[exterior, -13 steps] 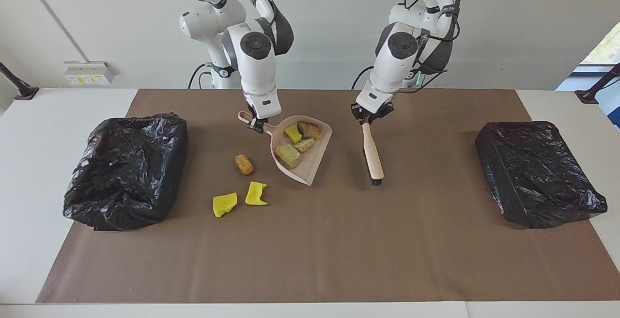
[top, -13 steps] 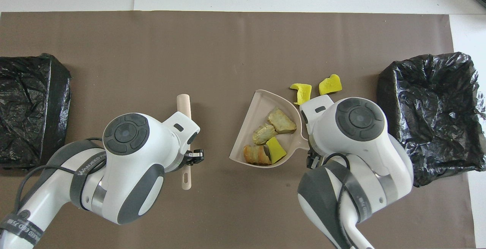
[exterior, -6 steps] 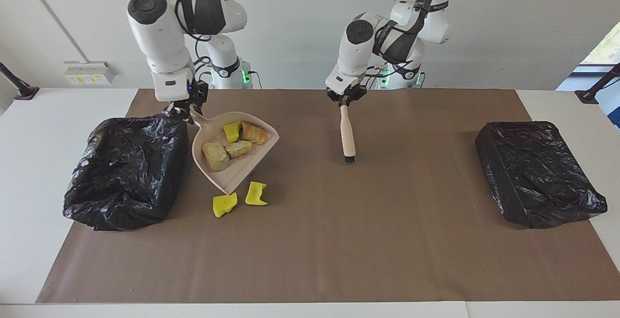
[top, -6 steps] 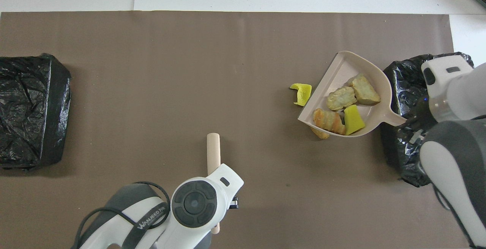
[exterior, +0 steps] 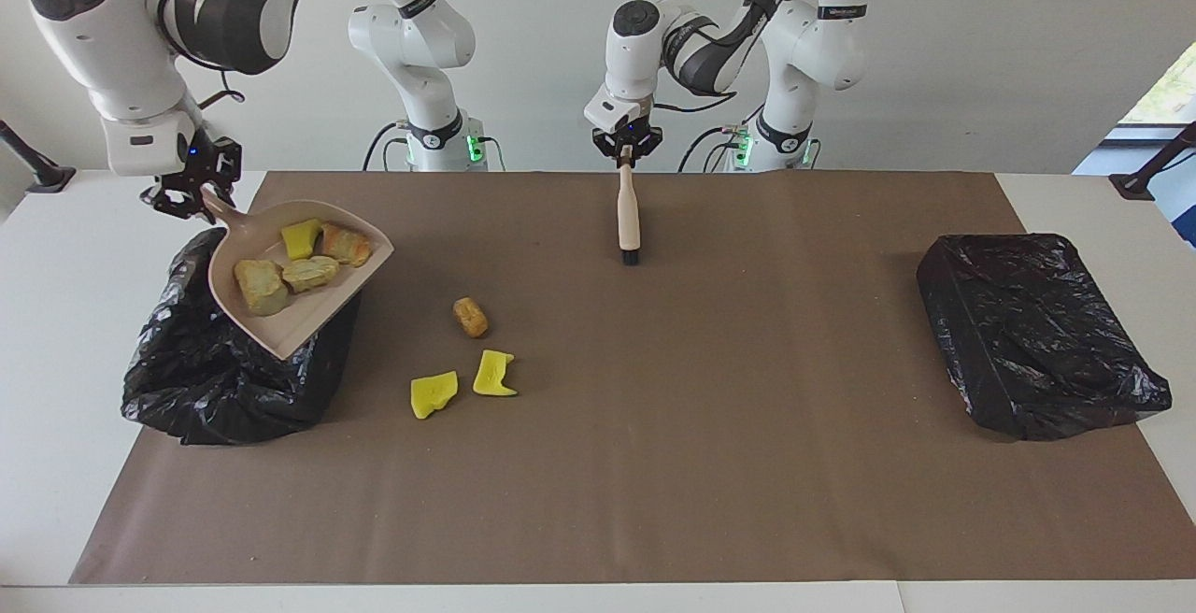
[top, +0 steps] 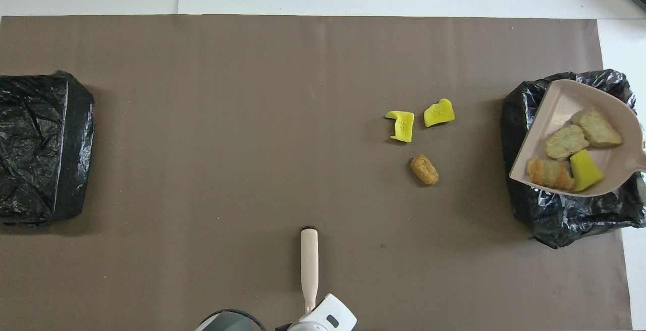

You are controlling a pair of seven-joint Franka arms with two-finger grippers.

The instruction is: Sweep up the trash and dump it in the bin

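1. My right gripper [exterior: 192, 197] holds the dustpan [exterior: 322, 306] over the bin [exterior: 224, 379] at my right arm's end; four scraps [exterior: 290, 263] lie in it.
2. Three loose scraps [exterior: 467, 361] lie on the mat [exterior: 654, 463] beside that bin.
3. My left gripper [exterior: 626, 148] holds the brush [exterior: 629, 216] over the mat.
4. Another bin [exterior: 1032, 337] sits at my left arm's end.

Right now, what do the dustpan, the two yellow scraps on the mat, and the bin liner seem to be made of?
Dustpan: probably moulded plastic; a smooth, matte, pale pink-beige shell of one piece.
Two yellow scraps: likely bell pepper; bright, dull-surfaced, with torn, irregular edges.
Bin liner: thin black plastic film; it is crinkled and glossy with sharp highlights.
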